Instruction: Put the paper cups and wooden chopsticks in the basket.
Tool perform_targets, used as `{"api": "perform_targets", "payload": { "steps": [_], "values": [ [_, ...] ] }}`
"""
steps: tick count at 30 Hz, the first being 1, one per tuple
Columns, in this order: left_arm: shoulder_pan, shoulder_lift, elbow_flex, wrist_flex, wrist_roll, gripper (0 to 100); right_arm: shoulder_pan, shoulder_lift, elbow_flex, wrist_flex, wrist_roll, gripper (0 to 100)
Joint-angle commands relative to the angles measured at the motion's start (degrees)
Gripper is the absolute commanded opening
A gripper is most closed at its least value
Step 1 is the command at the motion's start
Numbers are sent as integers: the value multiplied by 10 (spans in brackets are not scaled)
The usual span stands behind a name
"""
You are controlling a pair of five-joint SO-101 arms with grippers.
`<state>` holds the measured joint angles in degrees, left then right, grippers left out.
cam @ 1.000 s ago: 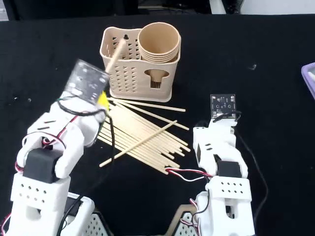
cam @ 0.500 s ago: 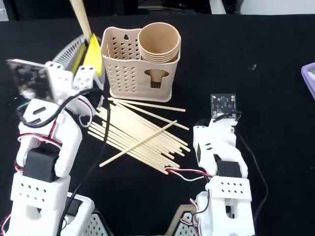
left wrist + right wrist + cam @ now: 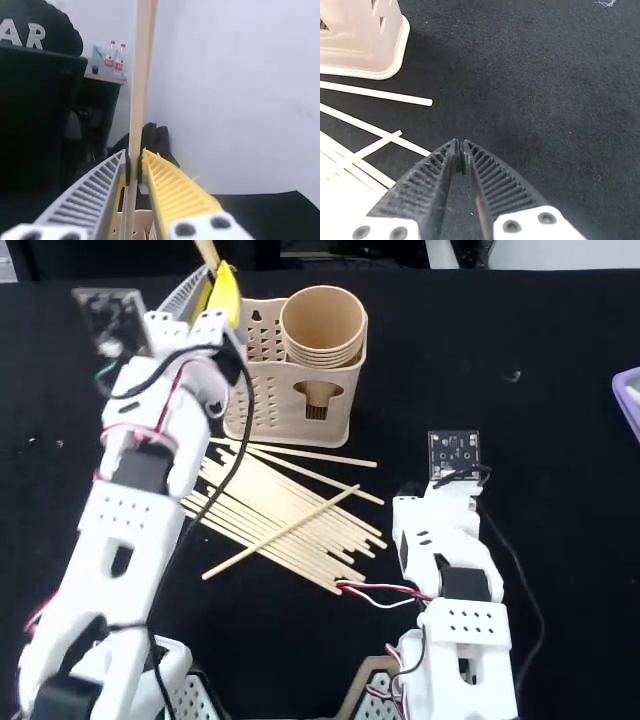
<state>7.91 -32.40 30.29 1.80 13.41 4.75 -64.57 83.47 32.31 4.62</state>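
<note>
Cups (image 3: 322,325) in basket (image 3: 285,405); our left gripper (image 3: 134,159) clamps one chopstick (image 3: 144,60) near its rim; chopstick pile (image 3: 285,515) awaits on table (image 3: 520,490); right gripper (image 3: 459,148) pinched, empty.

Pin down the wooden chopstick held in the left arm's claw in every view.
High view: the wooden chopstick pokes up at the top edge, from the left claw, by the far left corner of the beige slotted plastic basket.
Left wrist view: it stands upright mid-picture, pinched in the claw.
Right wrist view: not in it; loose chopsticks lie there.
Shared landmark: the basket, its base in the right wrist view too.
</note>
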Motion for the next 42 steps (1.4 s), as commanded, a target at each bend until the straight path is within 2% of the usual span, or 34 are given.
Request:
{"api": "perform_targets", "payload": {
  "steps": [1,7,9,12,19,29,32,35,42],
  "values": [
    [-6,75,-66,-16,4,31,7,-13,-1,-13,-3,11],
    [-7,129,-73,-13,4,37,7,-13,-1,-12,-3,11],
    [-7,127,-72,2,4,76,7,-13,-1,-12,-3,11],
    [-7,115,-93,76,4,129,7,-14,-1,-12,-3,11],
    [-7,74,-160,241,4,130,7,-14,-1,-11,-3,11],
    [-4,-61,-175,579,3,130,7,-15,-1,-11,-3,11],
    [-1,-73,-153,651,3,131,7,-15,-1,-11,-3,11],
    [0,-69,-73,657,-31,134,7,-15,-1,-11,-3,11],
    [36,-54,182,566,-207,135,7,-15,-1,-11,-3,11]
  ]
}}
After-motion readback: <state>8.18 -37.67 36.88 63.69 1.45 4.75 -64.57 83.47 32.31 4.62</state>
